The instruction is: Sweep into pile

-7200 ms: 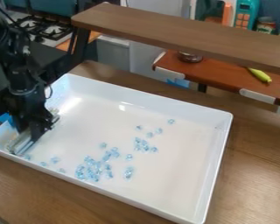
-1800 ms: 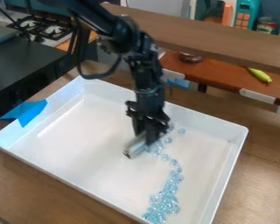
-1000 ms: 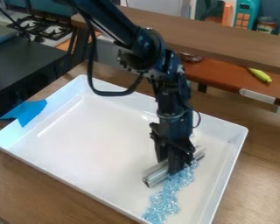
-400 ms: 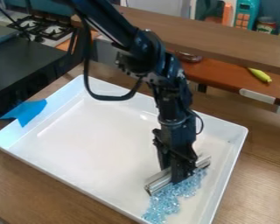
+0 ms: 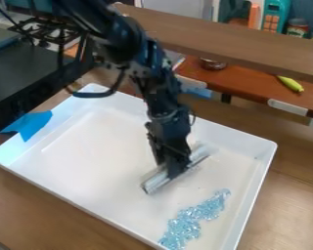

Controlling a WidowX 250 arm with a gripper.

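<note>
The black gripper (image 5: 174, 171) hangs over the middle of the white tray (image 5: 87, 195), shut on a silvery bar-shaped sweeper (image 5: 158, 181) that sticks out on both sides of it. Down and to the right of the sweeper, apart from it, light-blue clear pieces (image 5: 193, 218) lie bunched in a slanting band. The band runs from near the tray's right side down to its front corner. Whether the sweeper touches the tray floor I cannot tell.
A wooden shelf (image 5: 218, 41) spans the back above the table. Blue tape (image 5: 30, 125) sits on the tray's left rim. Behind are a stove (image 5: 45, 30), a red-brown counter (image 5: 251, 80) and a yellow-green toy (image 5: 290, 83).
Since the latest earlier frame, the gripper and sweeper have moved up and left, away from the blue pieces. Over the longer span, scattered pieces were gathered at the right and the tray shifted slightly.
</note>
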